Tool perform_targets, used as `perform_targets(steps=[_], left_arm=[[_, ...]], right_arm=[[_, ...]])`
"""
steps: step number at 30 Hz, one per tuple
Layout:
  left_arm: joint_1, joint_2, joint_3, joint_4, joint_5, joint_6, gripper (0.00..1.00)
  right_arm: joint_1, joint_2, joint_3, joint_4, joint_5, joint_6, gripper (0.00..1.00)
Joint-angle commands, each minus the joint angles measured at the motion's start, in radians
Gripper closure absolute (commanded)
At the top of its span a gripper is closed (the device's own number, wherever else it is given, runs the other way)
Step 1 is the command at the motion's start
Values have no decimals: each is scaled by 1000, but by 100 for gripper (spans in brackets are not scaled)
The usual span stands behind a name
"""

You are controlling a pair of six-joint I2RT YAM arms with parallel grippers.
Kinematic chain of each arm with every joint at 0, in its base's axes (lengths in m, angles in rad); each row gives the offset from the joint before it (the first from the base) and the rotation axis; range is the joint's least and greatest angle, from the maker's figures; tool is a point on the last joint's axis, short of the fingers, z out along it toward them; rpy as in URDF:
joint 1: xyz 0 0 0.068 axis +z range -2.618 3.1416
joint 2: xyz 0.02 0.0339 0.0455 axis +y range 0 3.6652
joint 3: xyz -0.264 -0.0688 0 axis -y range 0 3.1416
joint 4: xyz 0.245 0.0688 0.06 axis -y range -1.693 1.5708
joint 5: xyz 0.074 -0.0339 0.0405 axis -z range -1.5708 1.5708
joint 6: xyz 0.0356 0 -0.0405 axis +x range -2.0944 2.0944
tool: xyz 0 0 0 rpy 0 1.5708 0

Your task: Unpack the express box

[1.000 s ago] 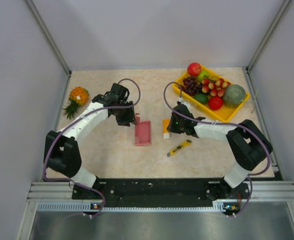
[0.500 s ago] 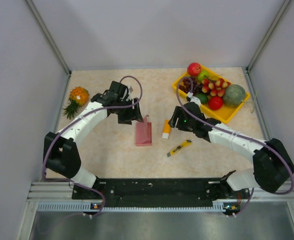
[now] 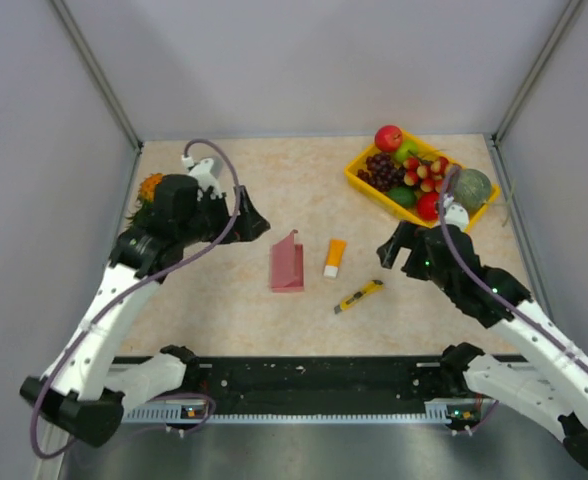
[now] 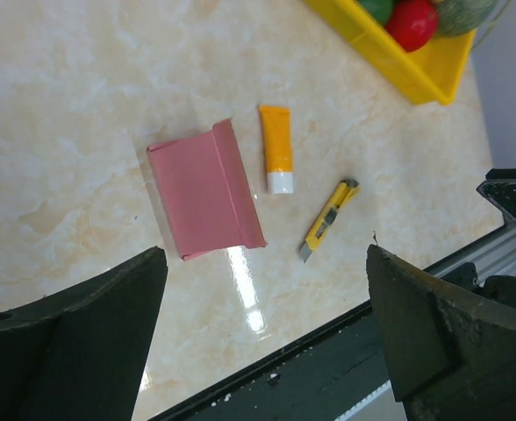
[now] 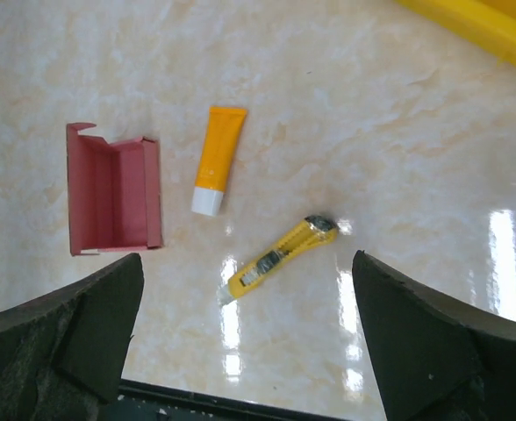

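No text, label, brand, number or sign is being shown legibly in any view on the express box (image 3: 286,265), the orange-and-white tube (image 3: 334,257), the yellow utility knife (image 3: 359,296) or the tabletop (image 3: 304,180).

White links (image 3: 109,305), black joints (image 3: 174,200), purple cables (image 3: 236,190); dark matte jaws.

- An orange-and-white tube (image 3: 334,257) lies flat on the marbled worktop (image 3: 304,180).
- A yellow utility knife (image 3: 359,296) lies near it.
- A yellow tray (image 3: 364,185) holds fruit, far right.
- A pineapple (image 3: 149,186) sits far left, partly hidden.
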Motion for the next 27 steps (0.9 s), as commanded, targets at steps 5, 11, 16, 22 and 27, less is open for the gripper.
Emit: perform_targets(steps=[5,11,16,22,27], left_arm=[[5,-365,-17,-57,-38,43,1],[5,-511,60,-225,-154,51,1],[5,-562,167,-349,-180,117,1],[5,-575,239,-414,-171,125,1],[5,-594,238,-418,-199,132,1]], right_arm=[[-8,-287,316,-511,243,-75,1],[-8,-354,523,-660,224,-124,1],[-7,-355,602,-682,192,-117,1],[-8,-301,717,-749,182,-100,1],[-7,-300,722,-748,179,-108,1]])
